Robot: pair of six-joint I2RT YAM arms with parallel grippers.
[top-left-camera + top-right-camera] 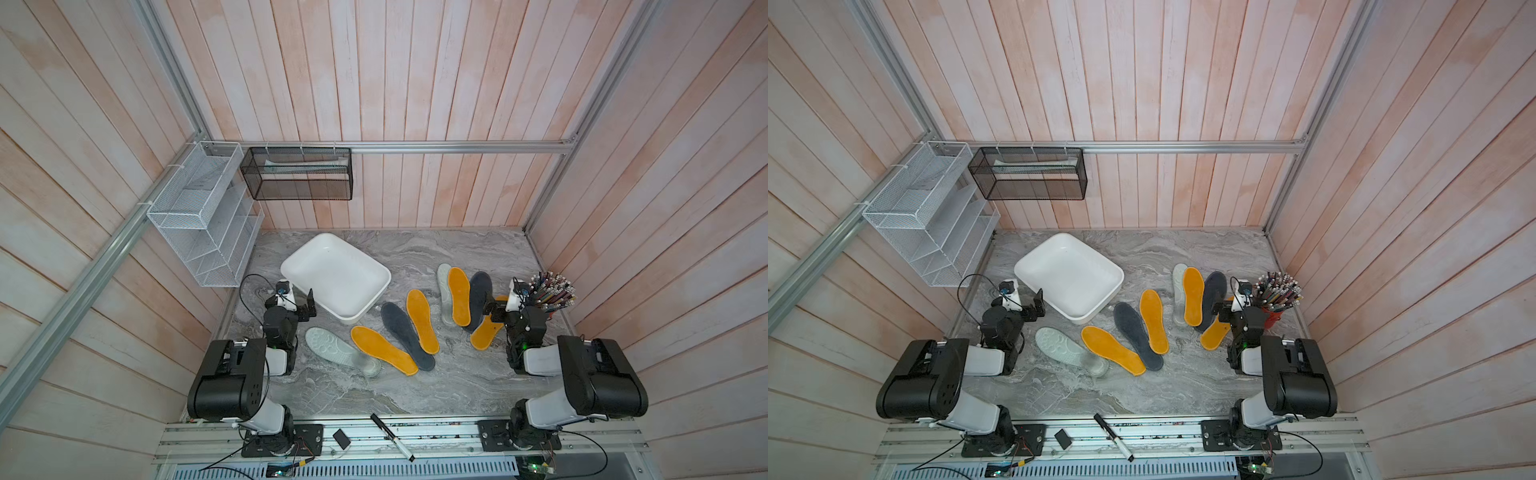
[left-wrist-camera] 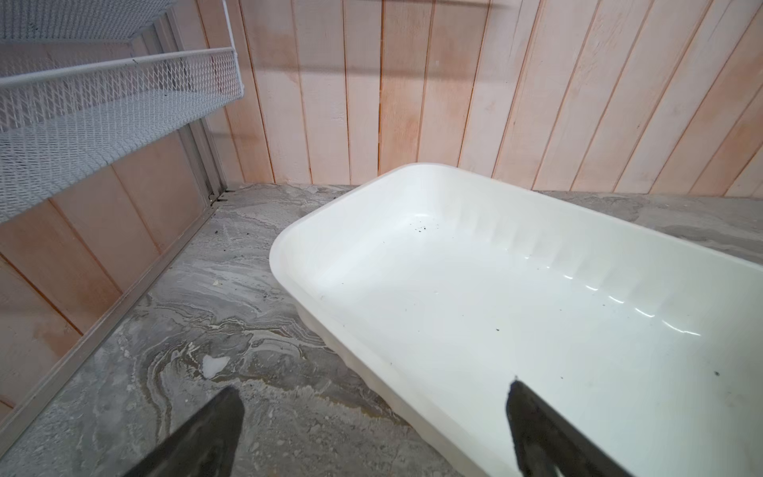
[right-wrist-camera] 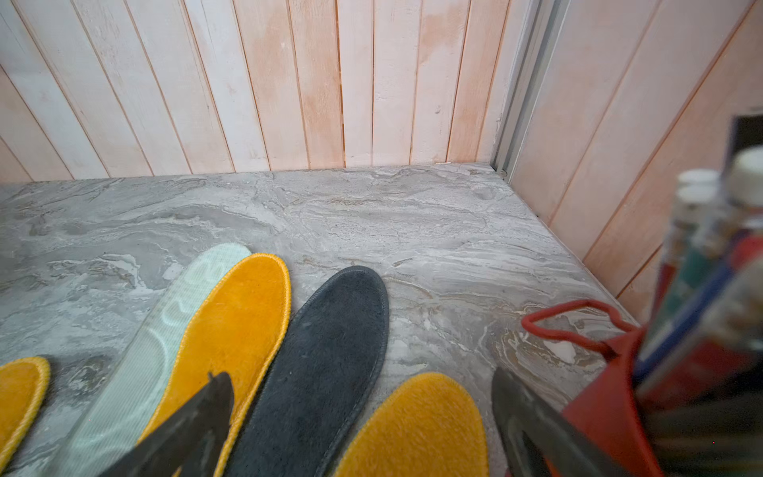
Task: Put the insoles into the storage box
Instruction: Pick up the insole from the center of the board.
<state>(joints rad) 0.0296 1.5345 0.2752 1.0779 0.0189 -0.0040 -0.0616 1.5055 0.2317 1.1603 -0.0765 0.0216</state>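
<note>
My right pincer (image 3: pixel 359 378) hangs wide open and empty above the dark grey insole (image 3: pixel 322 355). An orange insole (image 3: pixel 417 425) lies under the pincer's outer finger and the red pencil cup (image 3: pixel 598 404) stands right beside that finger, so dropping straight down I risk tipping the cup or pinching two overlapping insoles at once. My left pincer (image 2: pixel 371 386) is open and empty too, poised at the near rim of the bare storage box (image 2: pixel 475 289) — a careless swing there could shove it away.
</note>
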